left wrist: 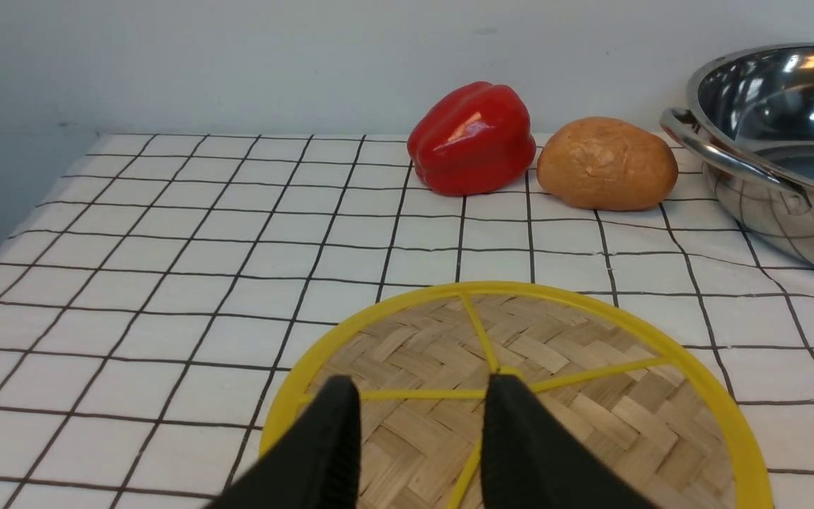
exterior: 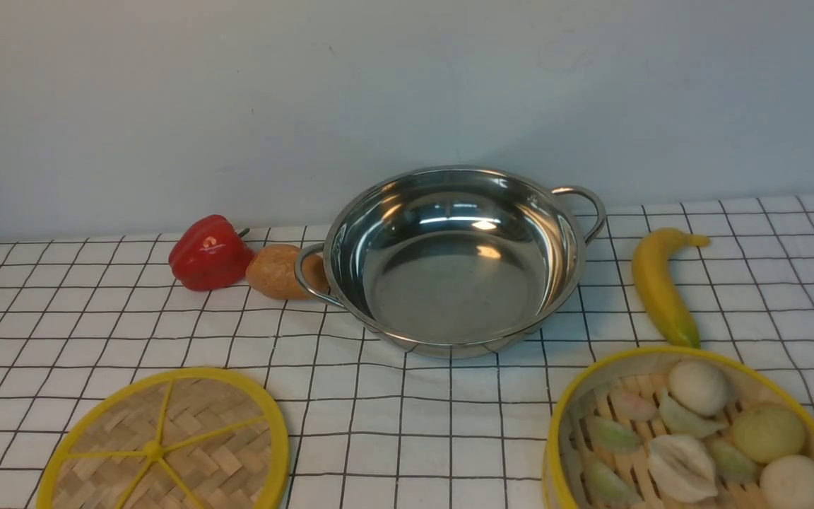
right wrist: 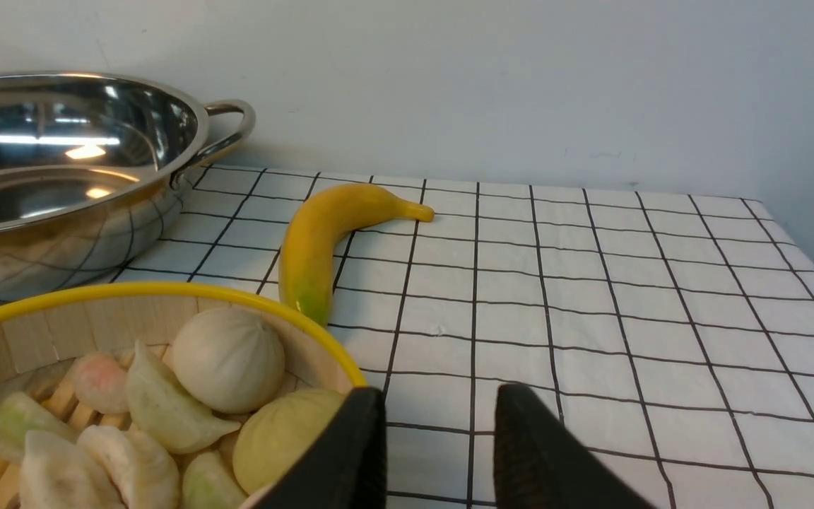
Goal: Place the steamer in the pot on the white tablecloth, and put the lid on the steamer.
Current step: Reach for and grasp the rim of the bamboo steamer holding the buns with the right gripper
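Note:
The shiny steel pot (exterior: 449,283) stands empty at the back middle of the white tablecloth (exterior: 407,424). At the front left lies the flat woven lid (exterior: 195,417). The steamer (exterior: 651,352), full of dumplings and buns, sits at the front right. Neither gripper shows in the front view. In the left wrist view my left gripper (left wrist: 422,385) is open above the lid (left wrist: 591,367), near its yellow hub. In the right wrist view my right gripper (right wrist: 441,392) is open at the steamer's (right wrist: 131,290) outer edge. One finger overlaps the rim and only cloth shows between the fingers.
A red pepper (exterior: 209,253) and a brown potato (exterior: 276,271) lie just left of the pot, the potato against its handle. A yellow banana (exterior: 658,283) lies right of the pot, behind the steamer. A pale wall closes the back.

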